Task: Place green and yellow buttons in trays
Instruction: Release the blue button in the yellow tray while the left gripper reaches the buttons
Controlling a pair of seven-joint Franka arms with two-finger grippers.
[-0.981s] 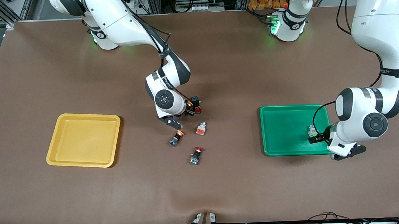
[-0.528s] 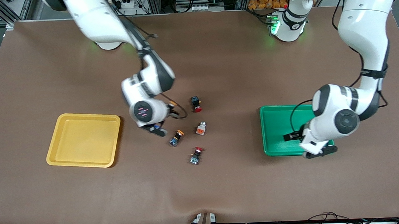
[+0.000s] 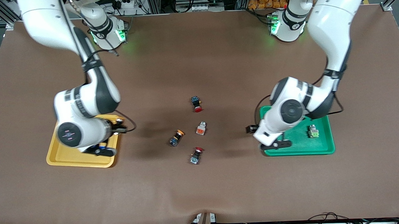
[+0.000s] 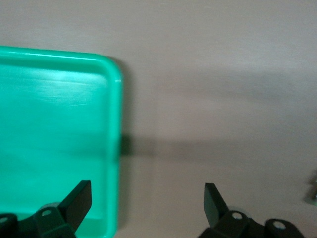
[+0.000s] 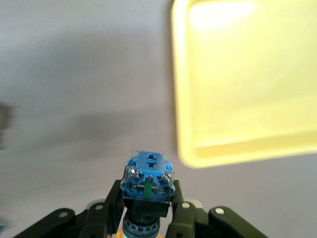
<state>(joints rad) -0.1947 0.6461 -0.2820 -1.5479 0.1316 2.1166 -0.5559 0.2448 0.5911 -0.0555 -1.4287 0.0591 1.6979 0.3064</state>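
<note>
My right gripper (image 3: 119, 126) is shut on a button with a blue body and an orange-yellow cap (image 5: 147, 184). It holds it just beside the yellow tray (image 3: 85, 162), at the tray's edge toward the table's middle; the tray also shows in the right wrist view (image 5: 247, 84). My left gripper (image 3: 251, 128) is open and empty; its jaws straddle the green tray's (image 3: 287, 151) edge toward the middle, as the left wrist view (image 4: 146, 196) shows with the tray (image 4: 49, 124). A white-grey button with a green face (image 3: 313, 132) lies in the green tray. An orange-yellow-capped button (image 3: 176, 138) and a white-grey one with an orange face (image 3: 201, 129) lie mid-table.
Two red-capped buttons lie mid-table: one (image 3: 196, 103) farther from the front camera than the orange-faced button, one (image 3: 196, 155) nearer. A button's edge (image 4: 314, 188) shows at the rim of the left wrist view.
My right arm has carried the orange-yellow-capped button from mid-table to the yellow tray's edge. My left gripper has moved from over the green button to the green tray's edge toward the middle.
</note>
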